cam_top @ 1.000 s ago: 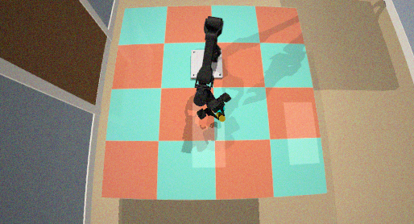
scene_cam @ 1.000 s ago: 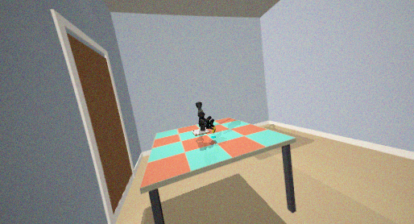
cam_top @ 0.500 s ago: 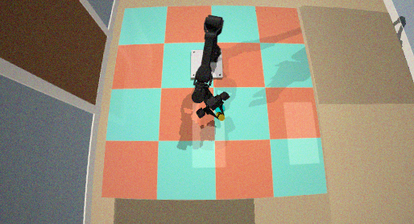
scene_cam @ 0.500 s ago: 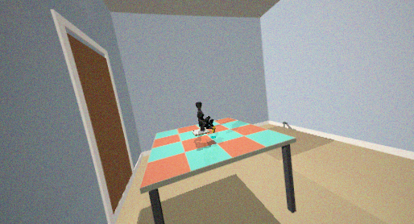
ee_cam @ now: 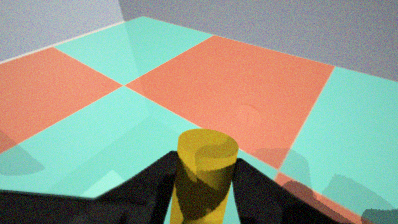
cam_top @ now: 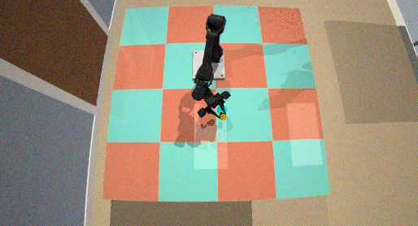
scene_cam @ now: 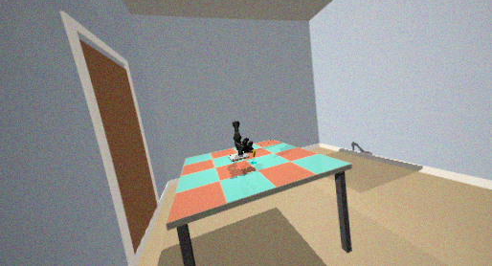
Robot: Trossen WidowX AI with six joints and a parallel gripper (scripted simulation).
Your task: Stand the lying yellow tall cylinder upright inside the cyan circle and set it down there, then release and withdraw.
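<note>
I have the black parallel-jaw gripper [ee_cam: 202, 192] clamped on the tall yellow cylinder [ee_cam: 206, 172], one dark finger [ee_cam: 150, 187] pressed to each side of it, and the cylinder is carried off the checkered orange-and-cyan table top [cam_top: 252, 169], poking out ahead of the jaws with its flat round end face showing. In the top view it sits at about six o'clock from the white base plate [cam_top: 197, 59], just past the seam between an orange square and a cyan one, with a small patch of bright cyan [cam_top: 220, 109] touching it at twelve o'clock; I judge that to be the target circle, though the arm hides most of it. To do this step well, I would finish rotating the wrist until the cylinder's axis is vertical, centre it over that patch, then lower slowly until its base sits flat before loosening my grip. The cylinder looks smooth, plain and rigid, shaded on its lower half.
</note>
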